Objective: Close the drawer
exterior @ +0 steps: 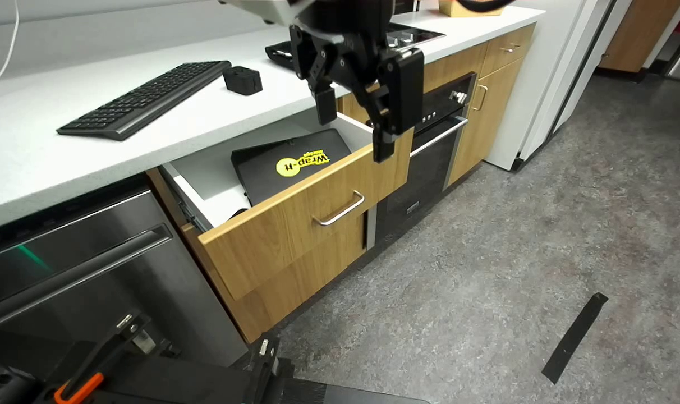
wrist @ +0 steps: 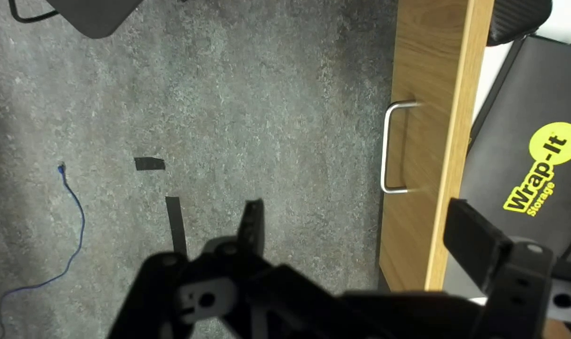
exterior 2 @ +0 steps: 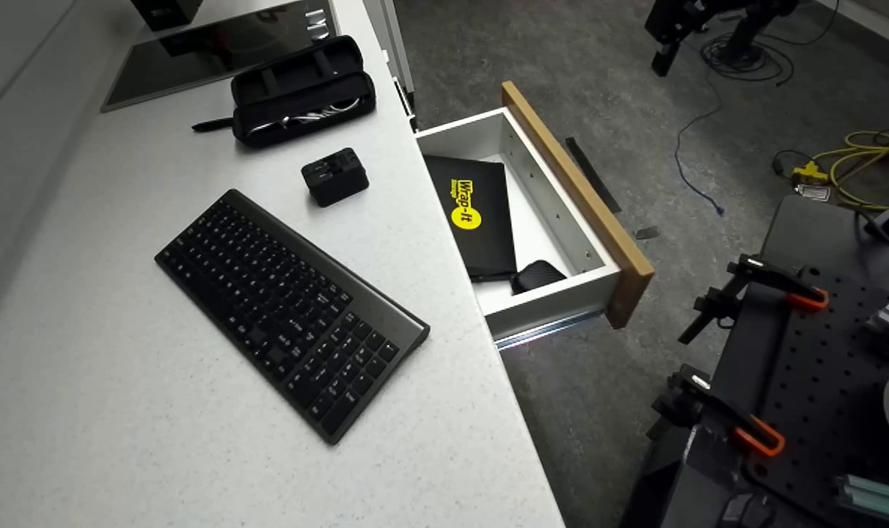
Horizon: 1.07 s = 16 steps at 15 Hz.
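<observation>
In an exterior view, the drawer [exterior: 278,241] stands well out from the cabinet [exterior: 312,272], contents exposed. My tool [exterior: 354,125] is above the far end of the front [exterior: 295,226], fingers [exterior: 326,106] spread, nothing held. Nothing grips the handle [exterior: 344,214]. Whether a fingertip touches the front's top edge, I cannot tell.

In an exterior view, a length of slide rail [exterior 2: 551,328] shows under the drawer's side. Inside lie a case [exterior 2: 477,224] and a pouch [exterior 2: 538,277]; both look to sit below the rim, so I judge them unlikely to foul the bench [exterior 2: 415,440]. The keyboard [exterior 2: 292,315] rests on top, out of the path.

In the wrist view, the fingers show wide apart: one over the floor [wrist: 285,117], one over the drawer's inside, the front's edge running between. Depth unclear.

Progress: drawer out, no closing evident. Remaining, in my judgement: the whole job. I need to bear on the outer face, push until the front sits flush, then back off.
</observation>
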### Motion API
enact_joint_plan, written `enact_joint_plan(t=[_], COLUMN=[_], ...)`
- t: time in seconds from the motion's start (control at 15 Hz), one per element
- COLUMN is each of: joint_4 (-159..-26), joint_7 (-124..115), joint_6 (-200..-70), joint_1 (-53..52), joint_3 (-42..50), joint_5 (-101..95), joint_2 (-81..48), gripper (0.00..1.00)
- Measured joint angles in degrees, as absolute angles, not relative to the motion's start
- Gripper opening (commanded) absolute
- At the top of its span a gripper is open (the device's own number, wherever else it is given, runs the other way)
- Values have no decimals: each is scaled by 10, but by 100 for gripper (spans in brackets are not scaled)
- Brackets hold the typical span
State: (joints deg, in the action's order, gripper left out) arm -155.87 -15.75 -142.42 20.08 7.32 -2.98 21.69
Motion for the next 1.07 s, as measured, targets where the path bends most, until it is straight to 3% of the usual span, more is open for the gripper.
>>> enact_joint_plan(t=[0.2, 0.53, 0.8, 1.07], joint_4=[-1561, -1521, -1439, -1365], joint_7=[-196, -321, -433, -408], joint_6=[-1519, -1669, -1683, -1679], joint_1=[207, 256, 259, 187], joint_3=[70, 60, 62, 83], joint_5=[-38, -119, -175, -51], joint_2=[188, 31, -106, -217], gripper=[100, 100, 100, 100])
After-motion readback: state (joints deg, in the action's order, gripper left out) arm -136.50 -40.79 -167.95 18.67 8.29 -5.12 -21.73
